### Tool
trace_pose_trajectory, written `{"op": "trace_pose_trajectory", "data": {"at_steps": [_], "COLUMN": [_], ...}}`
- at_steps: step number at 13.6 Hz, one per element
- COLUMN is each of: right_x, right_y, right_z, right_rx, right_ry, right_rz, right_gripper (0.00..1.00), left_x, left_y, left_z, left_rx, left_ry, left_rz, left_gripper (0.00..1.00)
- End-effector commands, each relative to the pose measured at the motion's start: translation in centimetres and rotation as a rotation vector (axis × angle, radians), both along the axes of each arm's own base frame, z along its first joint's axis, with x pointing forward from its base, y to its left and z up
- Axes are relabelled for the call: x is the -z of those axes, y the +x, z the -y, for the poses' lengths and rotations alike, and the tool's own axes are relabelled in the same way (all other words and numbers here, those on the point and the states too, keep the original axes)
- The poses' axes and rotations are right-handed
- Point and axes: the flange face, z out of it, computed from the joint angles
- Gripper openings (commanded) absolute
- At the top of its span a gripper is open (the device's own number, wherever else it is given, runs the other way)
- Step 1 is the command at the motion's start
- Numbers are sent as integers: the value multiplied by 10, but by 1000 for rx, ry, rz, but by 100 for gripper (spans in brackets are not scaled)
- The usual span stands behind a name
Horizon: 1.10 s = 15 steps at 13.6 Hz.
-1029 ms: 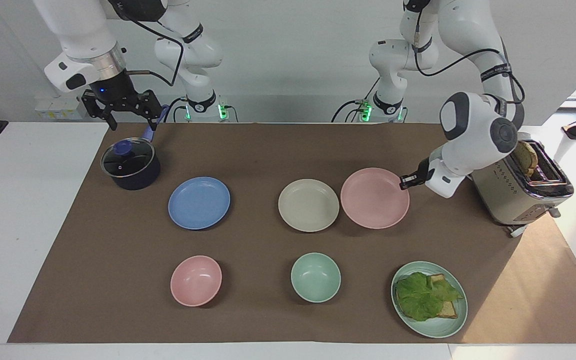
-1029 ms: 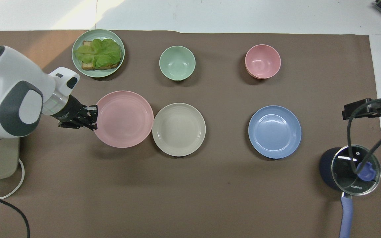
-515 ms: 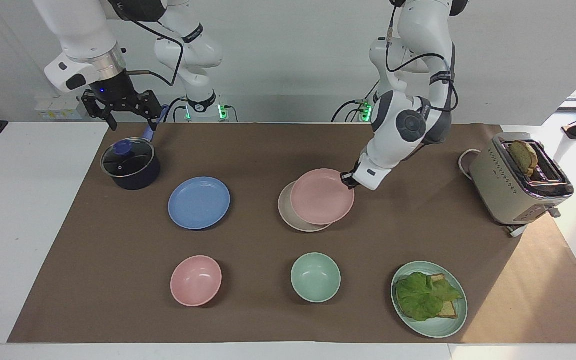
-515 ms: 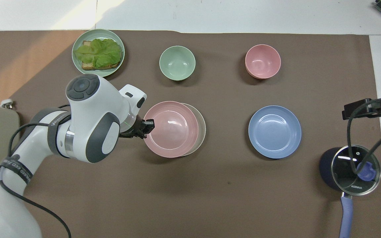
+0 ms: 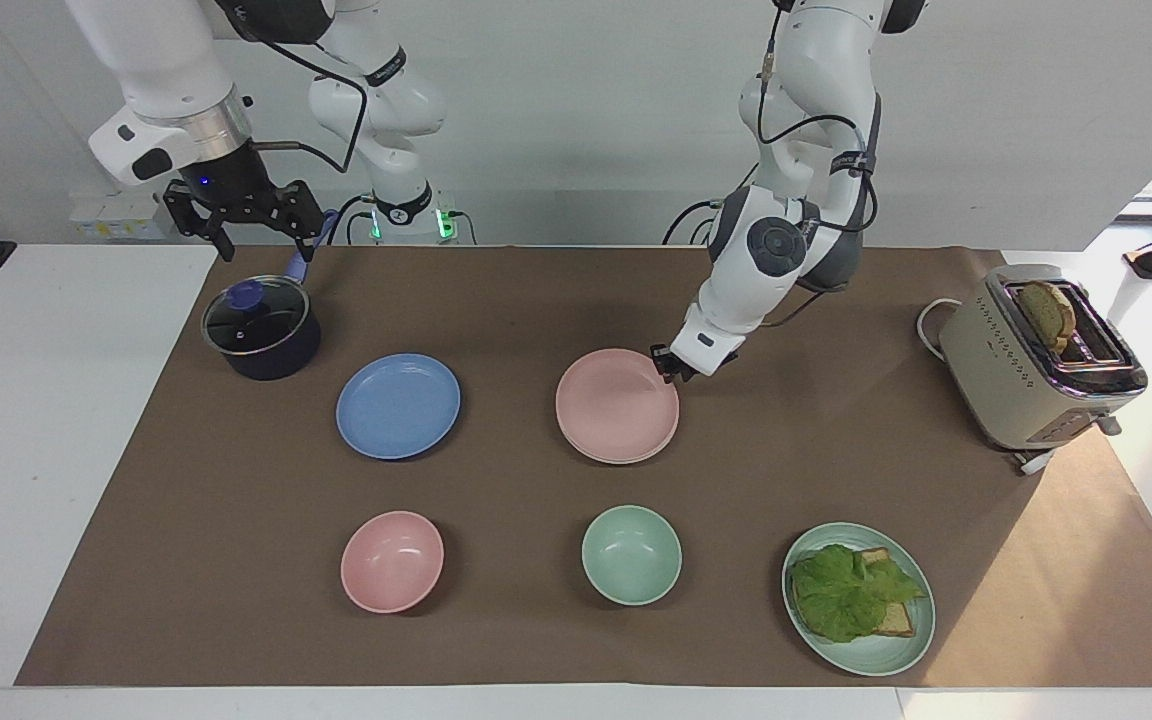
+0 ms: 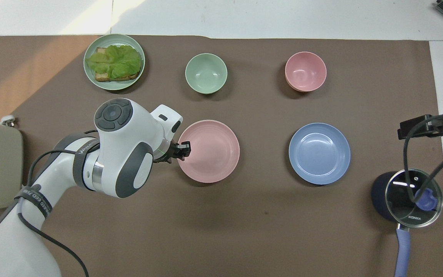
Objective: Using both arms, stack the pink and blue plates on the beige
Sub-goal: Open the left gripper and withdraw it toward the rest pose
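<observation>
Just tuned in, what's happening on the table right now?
The left pincer is at the rim of the pink plate, which sits on the beige plate, almost covering it. The blue plate lies flat on the mat toward the right arm's end, not yet stacked. The right pincer waits open above the lidded pot.

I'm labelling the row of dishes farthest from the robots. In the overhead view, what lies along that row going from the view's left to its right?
Mint-green plate with lettuce and toast → mint-green bowl → pink bowl.
</observation>
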Motion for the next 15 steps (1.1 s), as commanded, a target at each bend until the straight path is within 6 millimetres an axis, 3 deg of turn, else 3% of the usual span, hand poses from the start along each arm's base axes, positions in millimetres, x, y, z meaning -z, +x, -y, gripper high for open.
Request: {"op": "trace_pose_trajectory", "data": {"at_steps": [1, 5, 9, 12, 15], "right_x": [1, 2, 17, 54, 110], "right_y": [-4, -1, 5, 14, 18], "right_z": [1, 1, 1, -1, 0], "right_rx": [25, 22, 23, 55, 46], "right_ry": [0, 1, 1, 3, 6], "right_rz": [18, 41, 58, 23, 31], "right_gripper": [100, 100, 100, 100, 100], "left_x": [-11, -57, -119, -179, -214], "left_y": [14, 55, 70, 74, 73], "left_z": [-25, -98, -155, -200, -232], "left_rx": [-13, 29, 86, 121, 174], "left_ry": [-14, 12, 80, 126, 152], "left_rz": [31, 97, 184, 239, 229], "left_gripper": [100, 100, 100, 100, 100]}}
